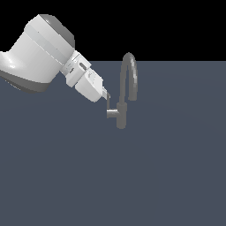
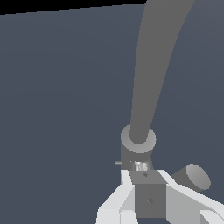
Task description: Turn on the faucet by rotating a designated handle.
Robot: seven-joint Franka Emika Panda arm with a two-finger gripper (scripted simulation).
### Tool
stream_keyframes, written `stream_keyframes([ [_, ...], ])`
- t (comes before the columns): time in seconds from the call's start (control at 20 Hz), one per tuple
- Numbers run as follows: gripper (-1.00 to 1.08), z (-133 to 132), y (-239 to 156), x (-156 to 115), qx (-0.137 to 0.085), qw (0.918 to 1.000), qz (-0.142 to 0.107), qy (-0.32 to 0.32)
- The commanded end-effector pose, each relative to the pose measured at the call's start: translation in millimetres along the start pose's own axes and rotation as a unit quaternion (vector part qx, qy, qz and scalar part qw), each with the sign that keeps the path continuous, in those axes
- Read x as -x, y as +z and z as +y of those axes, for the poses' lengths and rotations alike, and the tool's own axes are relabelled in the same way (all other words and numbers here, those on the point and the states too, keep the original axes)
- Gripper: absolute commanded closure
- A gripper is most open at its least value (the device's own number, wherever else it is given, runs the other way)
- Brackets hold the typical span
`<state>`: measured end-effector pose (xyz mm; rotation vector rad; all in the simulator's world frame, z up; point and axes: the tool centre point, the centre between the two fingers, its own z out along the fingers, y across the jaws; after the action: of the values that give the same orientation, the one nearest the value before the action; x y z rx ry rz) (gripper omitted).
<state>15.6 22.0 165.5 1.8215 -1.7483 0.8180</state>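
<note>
White and bulky, the Panda arm (image 1: 39, 53) fills the exterior view's upper left, reaching down toward the middle of a flat blue-grey surface (image 1: 167, 176). Its gripper (image 1: 107, 98) sits at the thin grey handle (image 1: 109, 104), which rises from a short stub on the side of the faucet (image 1: 122, 112); whether the fingers clamp the rod cannot be told. To the right, the faucet's short cylindrical body stands upright, its arched spout (image 1: 130, 75) curving overhead.
</note>
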Motion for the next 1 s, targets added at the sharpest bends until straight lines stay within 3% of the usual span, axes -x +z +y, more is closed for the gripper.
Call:
stream_keyframes([
  [0.0, 1.08, 9.9, -1.0, -4.9, 0.004, 1.0000, 0.000, 0.002],
  [0.2, 1.08, 9.8, -2.7, -2.8, -0.001, 1.0000, 0.000, 0.000],
  [0.95, 1.08, 62.8, 11.9, 7.1, 0.004, 1.0000, 0.000, 0.002],
])
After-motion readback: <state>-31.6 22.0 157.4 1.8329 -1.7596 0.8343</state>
